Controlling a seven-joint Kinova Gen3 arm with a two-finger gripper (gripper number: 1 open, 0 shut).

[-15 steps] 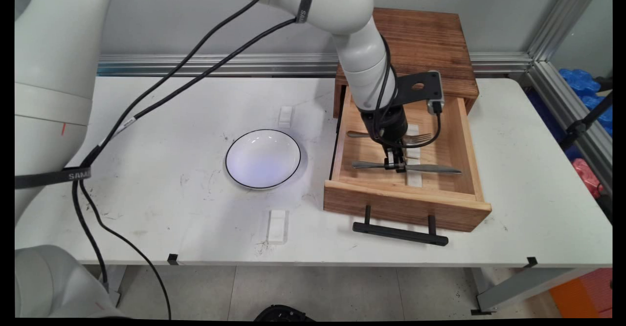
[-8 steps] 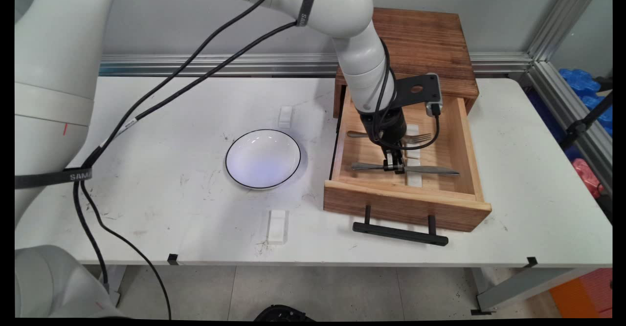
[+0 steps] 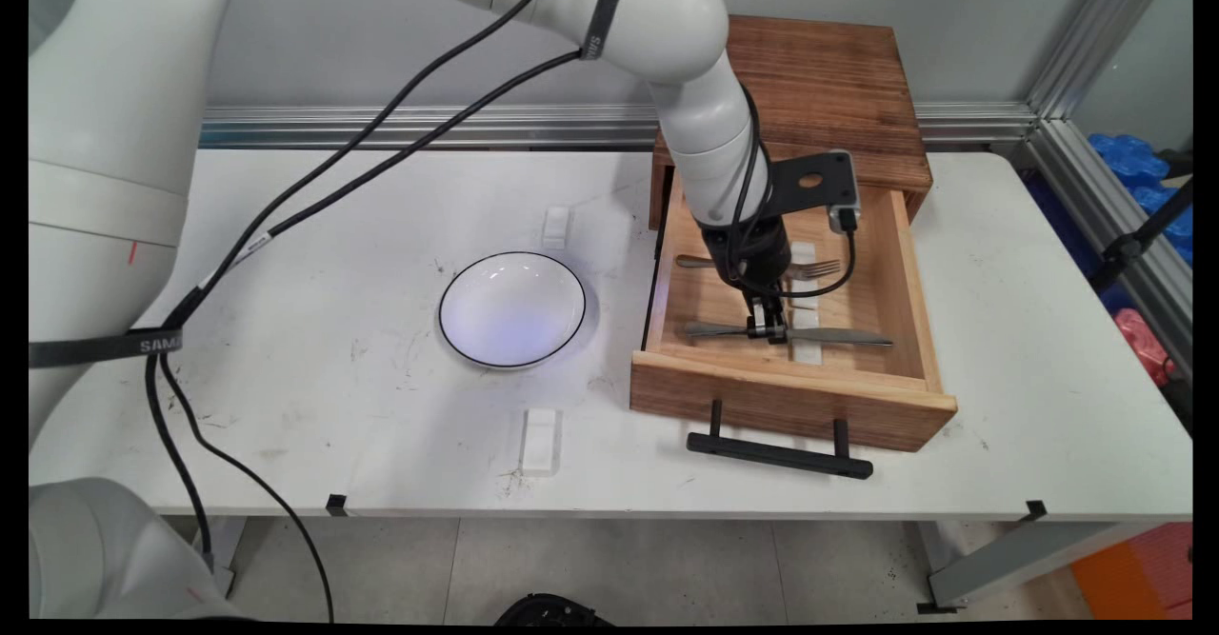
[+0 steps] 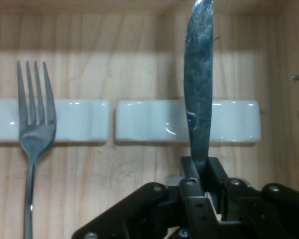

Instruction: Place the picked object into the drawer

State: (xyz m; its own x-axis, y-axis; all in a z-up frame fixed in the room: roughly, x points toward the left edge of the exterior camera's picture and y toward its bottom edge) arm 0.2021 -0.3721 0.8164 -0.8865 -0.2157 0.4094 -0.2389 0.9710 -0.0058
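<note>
Nearest, the drawer (image 3: 762, 392) stands pulled out, black handle (image 3: 779, 449) in front. Inside it the gripper (image 3: 768, 328) is clamped narrow on the knife (image 3: 838, 335), whose blade crosses a white rest (image 4: 229, 122). Beyond lies the fork (image 4: 35, 134) on another rest. A plate (image 3: 511, 309) sits left on the table (image 3: 333, 368)

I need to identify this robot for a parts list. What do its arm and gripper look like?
The arm is white, made of rounded tubular links. Black cables hang along it, held by black straps with white lettering. A black bracket with a round hole sticks out at the wrist. The gripper is black, with a jointed linkage and two narrow jaws.
</note>
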